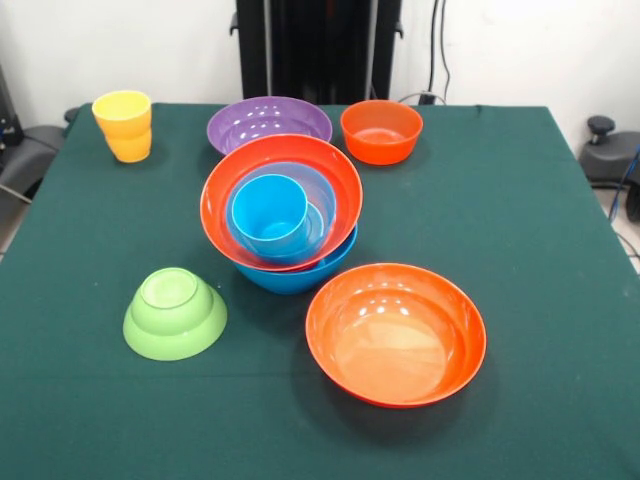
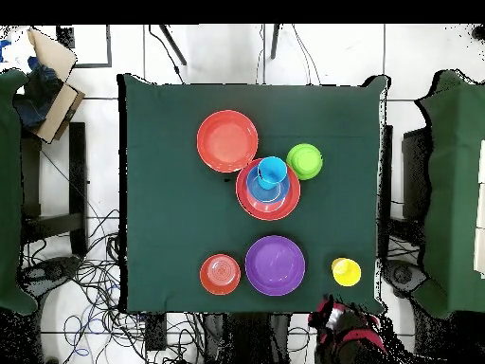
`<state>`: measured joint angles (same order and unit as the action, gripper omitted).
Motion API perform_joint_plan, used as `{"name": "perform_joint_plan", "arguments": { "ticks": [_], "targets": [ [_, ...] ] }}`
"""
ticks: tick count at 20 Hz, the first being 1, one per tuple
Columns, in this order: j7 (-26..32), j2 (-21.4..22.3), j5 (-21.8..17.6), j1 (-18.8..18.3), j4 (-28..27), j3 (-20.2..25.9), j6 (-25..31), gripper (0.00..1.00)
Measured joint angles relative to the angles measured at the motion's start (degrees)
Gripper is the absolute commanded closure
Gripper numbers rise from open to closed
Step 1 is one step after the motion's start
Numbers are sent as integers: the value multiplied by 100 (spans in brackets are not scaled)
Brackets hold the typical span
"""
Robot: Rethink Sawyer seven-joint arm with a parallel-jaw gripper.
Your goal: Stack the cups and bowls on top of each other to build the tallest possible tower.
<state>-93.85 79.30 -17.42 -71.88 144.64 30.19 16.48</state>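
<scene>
Looking down from overhead, found the red and black arm [image 2: 349, 332] drawn back off the tabletop [image 2: 161, 190] edge, with the pincer [image 2: 330, 313] lost in its bulk; could not tell whether open or closed, and saw nothing gripped.

Found the yellow cup [image 2: 346, 272] closest to the pincer, upright at the near corner. Saw the purple bowl [image 2: 275, 265] next out from the pincer, and the small orange bowl [image 2: 220, 274] just beyond it along the same edge.

Placed the tower [image 1: 281, 210] well away from the pincer, near mid-tabletop: large blue bowl [image 1: 296, 276] at the bottom, tilted orange bowl [image 1: 281, 160] nested in it, medium blue bowl [image 1: 318, 190] inside that, blue cup [image 1: 270, 212] on top, leaning.

Noted, farthest from the pincer, the lime green bowl [image 1: 175, 313] turned upside down and the loose large orange bowl [image 1: 395, 332] upright, both beside the tower.
</scene>
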Motion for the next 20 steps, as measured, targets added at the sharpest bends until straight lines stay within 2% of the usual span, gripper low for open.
{"name": "perform_joint_plan", "arguments": {
  "ticks": [4,6,9,10,12,13,17,18,20],
  "targets": [
    [0,148,-4,-392,469,414,-104,0],
    [0,119,-90,-417,549,476,-136,0],
    [0,-49,-462,-355,590,475,-202,0],
    [0,-271,-880,-224,562,394,-270,0],
    [0,-447,-1187,-109,534,302,-339,0],
    [0,-625,-1470,5,507,195,-413,0],
    [-2,-1001,-2000,287,368,-116,-598,0],
    [-4,-1227,-2220,459,271,-315,-690,0],
    [-4,-1396,-2349,587,203,-461,-758,0]
  ]
}}
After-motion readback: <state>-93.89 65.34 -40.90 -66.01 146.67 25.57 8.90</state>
